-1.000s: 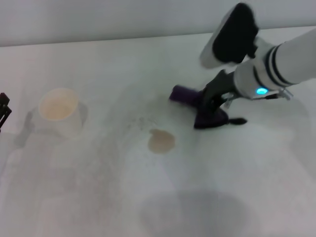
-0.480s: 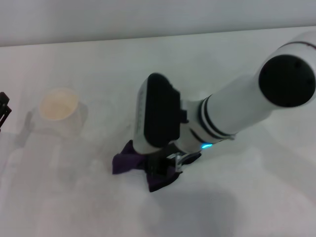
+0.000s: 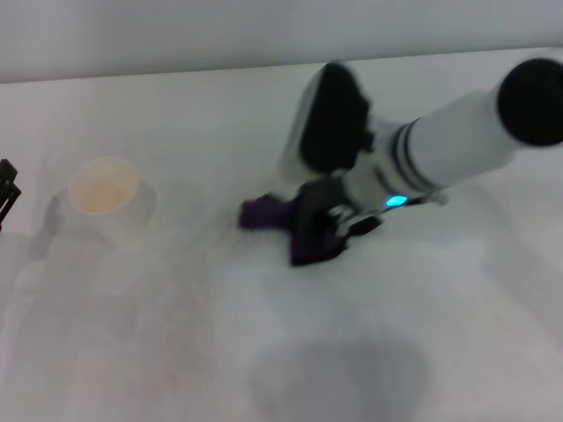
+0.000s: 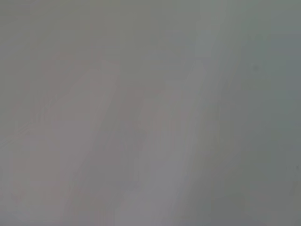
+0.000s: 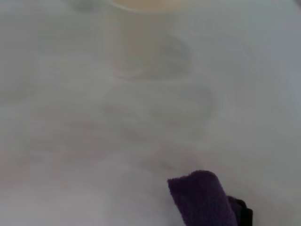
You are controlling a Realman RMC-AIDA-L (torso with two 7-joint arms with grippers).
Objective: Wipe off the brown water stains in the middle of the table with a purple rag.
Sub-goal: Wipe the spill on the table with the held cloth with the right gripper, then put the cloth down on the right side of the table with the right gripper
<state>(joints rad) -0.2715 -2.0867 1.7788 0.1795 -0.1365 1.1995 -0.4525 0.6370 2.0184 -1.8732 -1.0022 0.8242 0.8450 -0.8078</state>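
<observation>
My right gripper [image 3: 310, 233] is shut on the purple rag [image 3: 262, 214] and presses it on the white table [image 3: 369, 352] near the middle. The rag's end sticks out toward the cup and also shows in the right wrist view [image 5: 203, 197]. No brown water stain shows in any view; the spot where it lay is covered by the rag and gripper or wiped. My left gripper [image 3: 7, 195] is parked at the table's left edge. The left wrist view shows only blank table.
A white paper cup [image 3: 104, 200] stands at the left, apart from the rag; its base shows in the right wrist view [image 5: 143, 42]. Faint grey smudges lie on the table around the middle.
My right gripper dragged the rag from the right over the brown stain toward the front left, then back up and right. The stain seen a second ago no longer shows.
</observation>
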